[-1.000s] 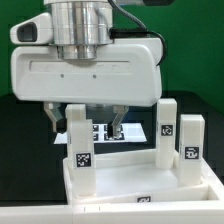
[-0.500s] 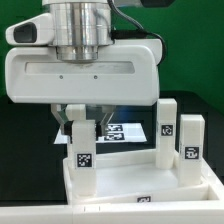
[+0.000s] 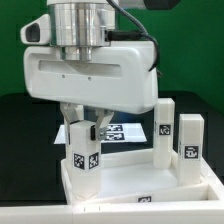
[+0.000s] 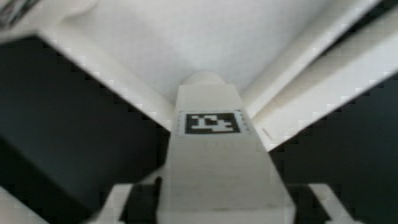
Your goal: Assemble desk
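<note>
The white desk tabletop (image 3: 125, 185) lies at the front with its rim up. Three white tagged legs stand upright on it: one at the exterior view's left (image 3: 82, 155) and two at the right (image 3: 167, 128) (image 3: 191, 140). My gripper (image 3: 82, 125) hangs over the left leg with a finger on each side of its top. In the wrist view that leg (image 4: 214, 122) runs between my fingers (image 4: 134, 205), and a narrow dark strip shows on each side. The gripper (image 4: 217, 205) is closed on it. A fourth leg is partly in view behind the left leg.
The marker board (image 3: 120, 132) lies flat on the black table behind the desk, partly hidden by my hand. A green wall closes the back. The two right legs stand close to my hand's right end.
My hand has turned about its axis. The fingers now look closer in around the left leg's top. The left leg has turned too; the other desk parts have not moved.
</note>
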